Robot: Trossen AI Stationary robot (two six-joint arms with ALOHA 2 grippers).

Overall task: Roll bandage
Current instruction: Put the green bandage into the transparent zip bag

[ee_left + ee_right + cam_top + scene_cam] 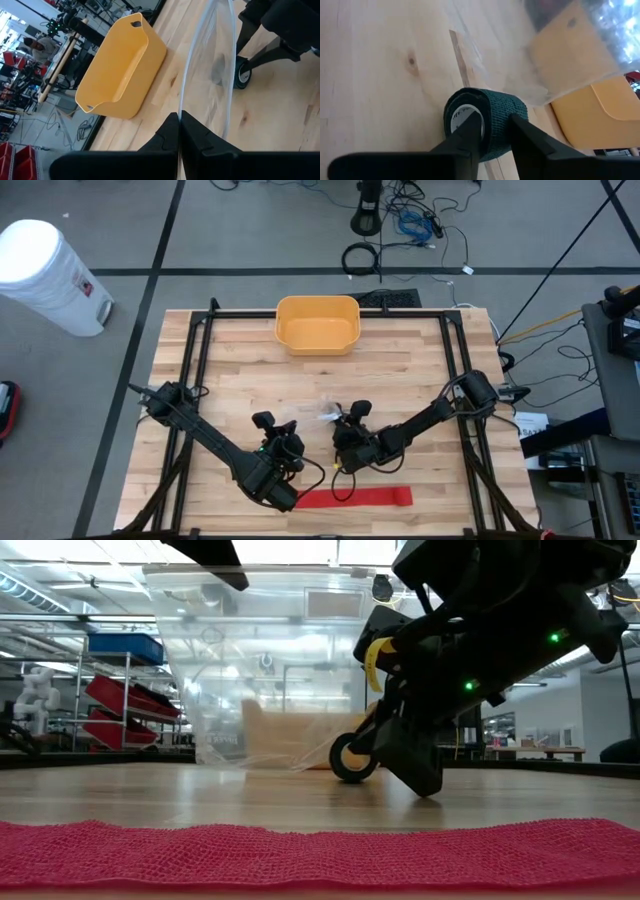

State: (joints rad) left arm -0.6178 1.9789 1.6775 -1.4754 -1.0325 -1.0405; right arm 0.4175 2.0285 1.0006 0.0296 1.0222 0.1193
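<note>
A dark green bandage roll (495, 112) stands on the table like a wheel, and it also shows in the low view (352, 756). My right gripper (492, 145) is shut on it near the table's middle (340, 445). A clear plastic bag (260, 670) hangs upright just beyond the roll, with its lower end on the wood. My left gripper (179, 145) is shut on the bag's top edge; it stands left of the right gripper (288, 430). A red bandage strip (355, 498) lies flat along the near edge. My left gripper pinches the clear bag's upper edge (181, 107) between its two shut fingers. The bag hangs below the fingers, and its bottom (250, 762) rests on the table. My right gripper has one finger (470, 132) inside the roll's hollow core and the other (530, 135) outside, with the roll's wall (492, 125) pinched between them. The fingers slant down from the table's right. The roll's rim (352, 780) rests on the table.
A yellow bin (317, 323) stands at the table's far edge, behind the bag. Bare wood lies to the left and right of the two grippers. The red strip (320, 852) fills the foreground of the low view.
</note>
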